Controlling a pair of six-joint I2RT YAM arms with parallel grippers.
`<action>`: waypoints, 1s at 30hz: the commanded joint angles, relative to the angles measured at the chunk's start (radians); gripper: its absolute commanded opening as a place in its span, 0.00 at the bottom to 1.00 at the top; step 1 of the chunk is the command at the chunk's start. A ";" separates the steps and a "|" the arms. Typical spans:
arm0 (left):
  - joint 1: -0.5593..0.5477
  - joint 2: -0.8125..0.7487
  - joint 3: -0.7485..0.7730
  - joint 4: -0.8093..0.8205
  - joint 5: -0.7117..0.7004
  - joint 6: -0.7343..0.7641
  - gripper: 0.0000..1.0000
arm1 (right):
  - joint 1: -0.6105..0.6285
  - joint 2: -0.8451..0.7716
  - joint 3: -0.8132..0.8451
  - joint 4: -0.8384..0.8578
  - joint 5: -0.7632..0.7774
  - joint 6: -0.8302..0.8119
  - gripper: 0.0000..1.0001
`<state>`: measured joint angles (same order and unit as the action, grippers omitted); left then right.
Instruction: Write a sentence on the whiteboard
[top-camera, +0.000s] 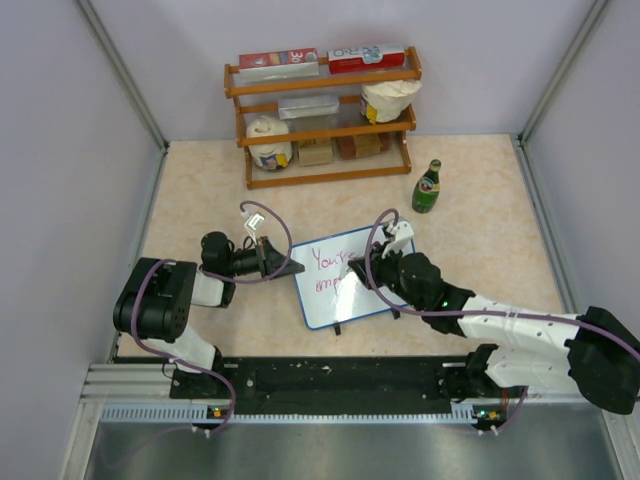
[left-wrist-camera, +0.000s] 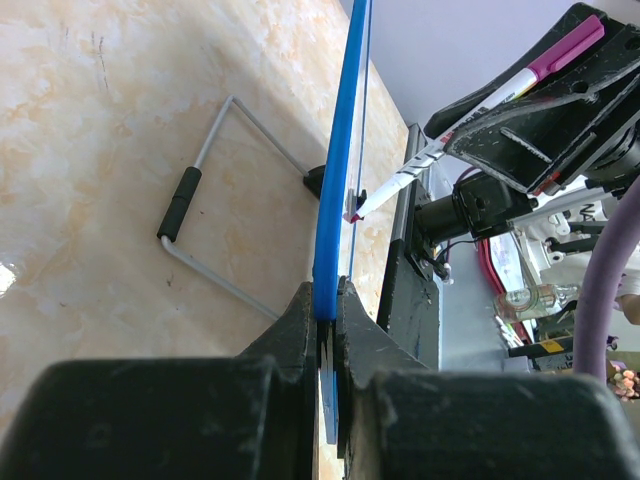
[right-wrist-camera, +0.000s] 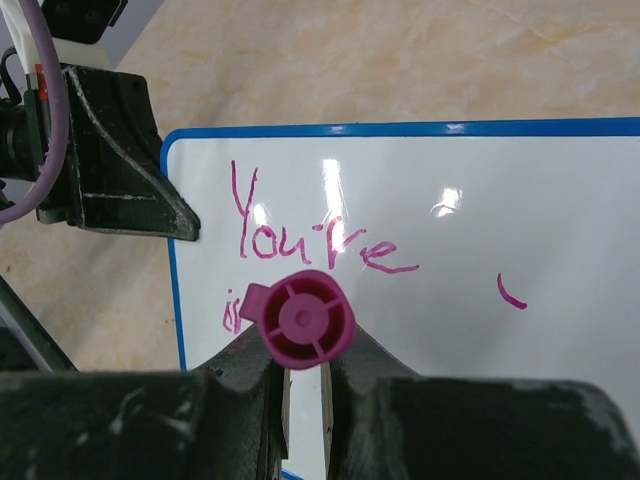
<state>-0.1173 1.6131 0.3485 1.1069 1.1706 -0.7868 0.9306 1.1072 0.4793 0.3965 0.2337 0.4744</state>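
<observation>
Table (top-camera: 480, 200) carries all. Wooden rack (top-camera: 300, 134) well behind whiteboard (top-camera: 335, 305). Whiteboard betw both tools, pink "You're" + start of 2nd line on it. L tool (left-wrist-camera: 328, 300) clamped on whiteboard's left edge. R tool (right-wrist-camera: 305, 370) over whiteboard, gripping pink marker (right-wrist-camera: 300, 318), tip at whiteboard face. Green bottle (top-camera: 428, 187) behind-right of whiteboard.

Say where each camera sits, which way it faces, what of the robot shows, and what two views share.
Top external: above and behind the bases, looking down on the table; both arms show, the whiteboard between them.
Left wrist: on the left arm, looking along the whiteboard's blue edge; the left pincer, shut on it, shows.
Right wrist: on the right arm, looking down the marker onto the writing; the right pincer shows below.
Shared: both wrist views show the whiteboard, the marker and the other arm's pincer.
</observation>
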 joint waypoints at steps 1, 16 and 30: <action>0.016 0.013 -0.003 0.045 -0.060 0.055 0.00 | -0.009 -0.009 -0.018 -0.011 -0.005 -0.002 0.00; 0.016 0.013 -0.003 0.045 -0.060 0.055 0.00 | -0.009 -0.055 -0.019 -0.041 0.070 -0.010 0.00; 0.016 0.013 -0.003 0.045 -0.058 0.055 0.00 | -0.009 -0.010 0.042 -0.015 0.072 -0.013 0.00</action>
<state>-0.1173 1.6131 0.3485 1.1069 1.1698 -0.7872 0.9310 1.0786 0.4732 0.3672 0.2787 0.4793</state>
